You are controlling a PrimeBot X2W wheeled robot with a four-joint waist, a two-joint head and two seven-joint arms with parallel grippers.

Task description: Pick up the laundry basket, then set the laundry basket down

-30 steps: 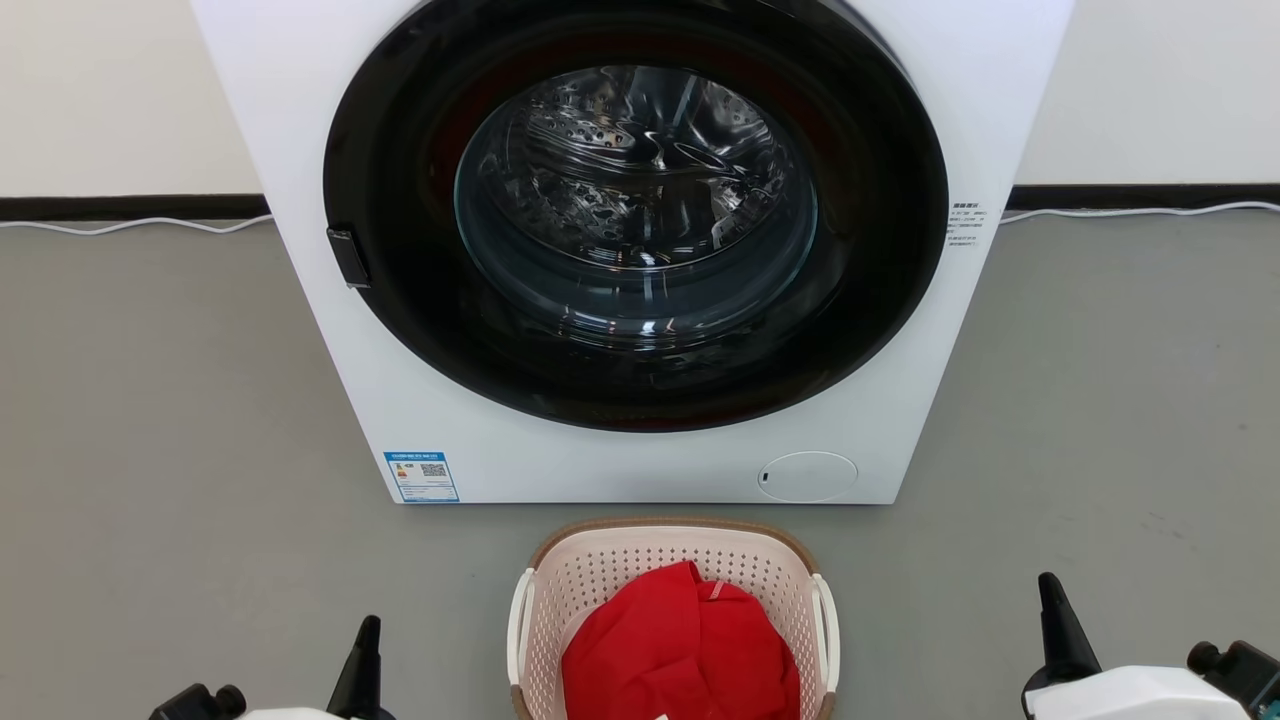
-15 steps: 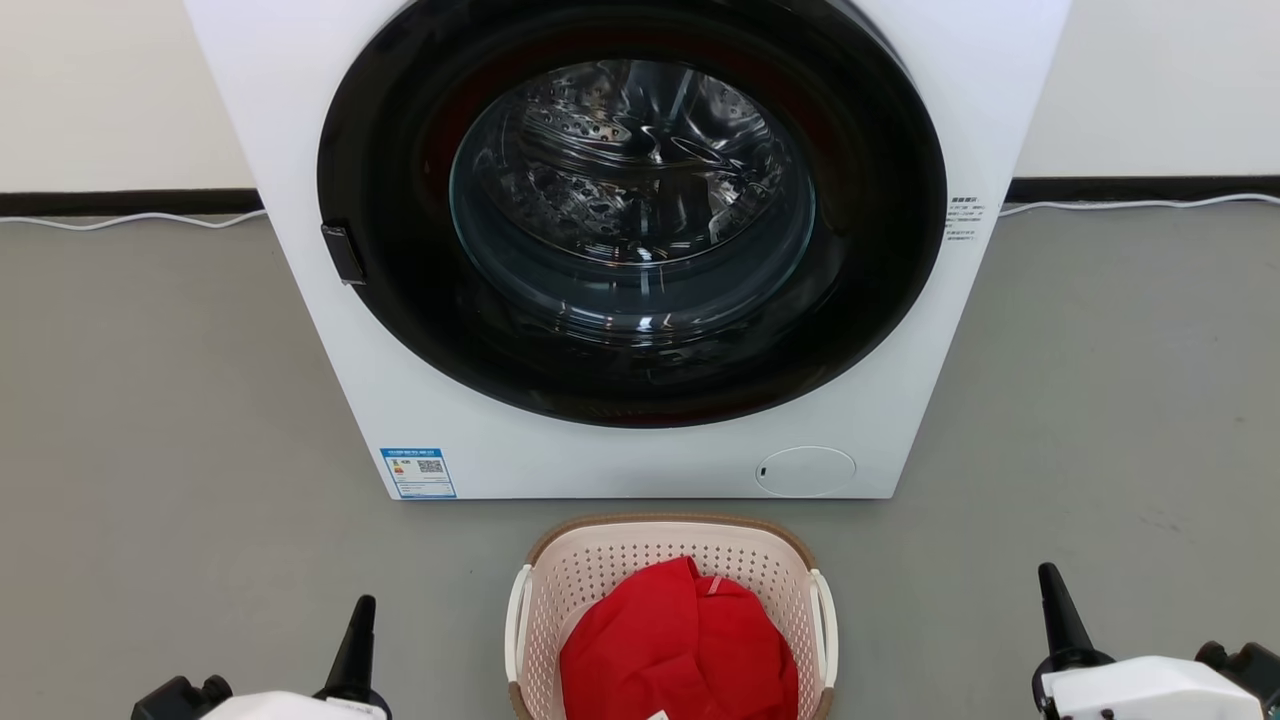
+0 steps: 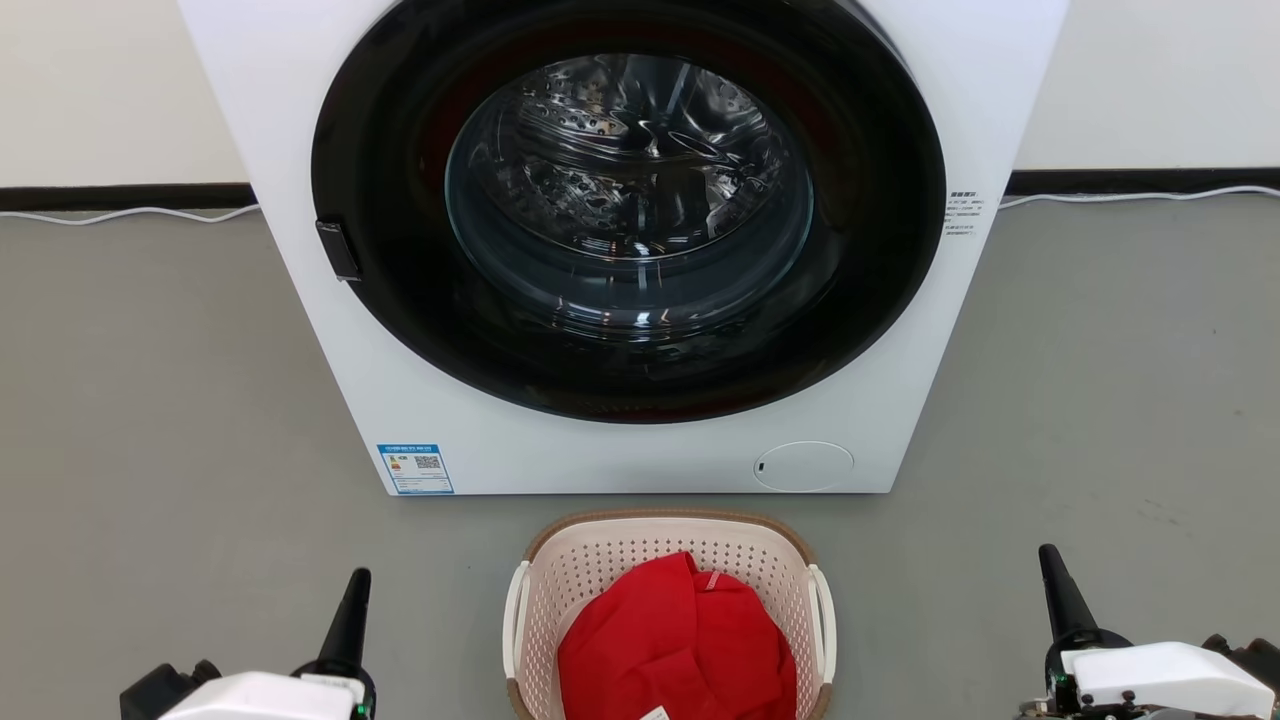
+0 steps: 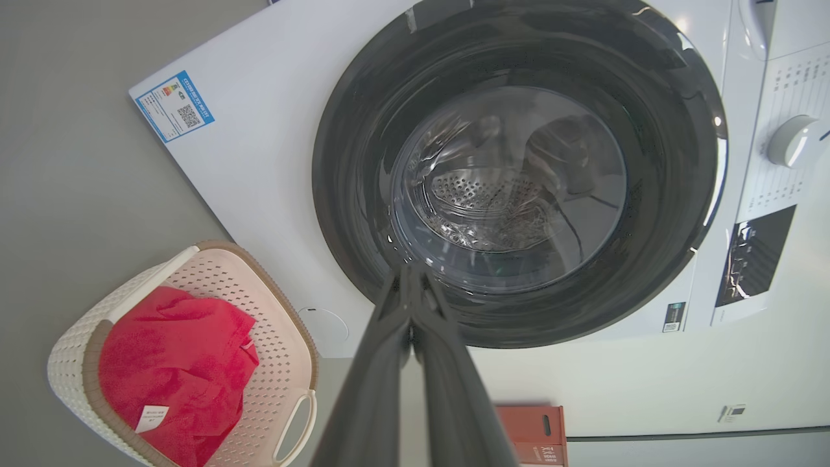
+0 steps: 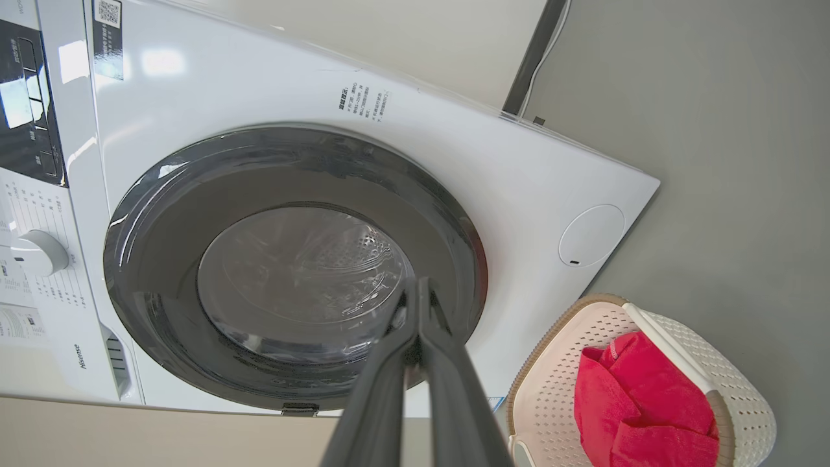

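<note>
Head view: laundry basket (image 3: 610, 565) is stood on floor (image 3: 200, 400) before washing machine (image 3: 620, 455), white handles (image 3: 514, 620) faced toward left gripper (image 3: 358, 580) and right gripper (image 3: 1049, 560), both pressed together, empty.

Grey floor (image 3: 150, 400): washing machine (image 3: 600, 460), laundry basket (image 3: 600, 555), white cable (image 3: 130, 212) by wall.

One white front-loading washing machine (image 3: 620, 455), with one round glass door (image 3: 628, 210), one blue label (image 3: 415, 468), one round flap (image 3: 803, 466) and one dial (image 4: 794, 139). One laundry basket (image 3: 665, 540) with two white handles (image 3: 514, 620), and in it one bundle of red cloth (image 3: 675, 650) with one white tag (image 3: 655, 713); whether that is a single garment cannot be told. Two tools: the left tool (image 3: 358, 585) and the right tool (image 3: 1048, 560). One red-brown box (image 4: 532, 431). White cable (image 3: 130, 213) on either side of the machine, one run or two unclear.
</note>
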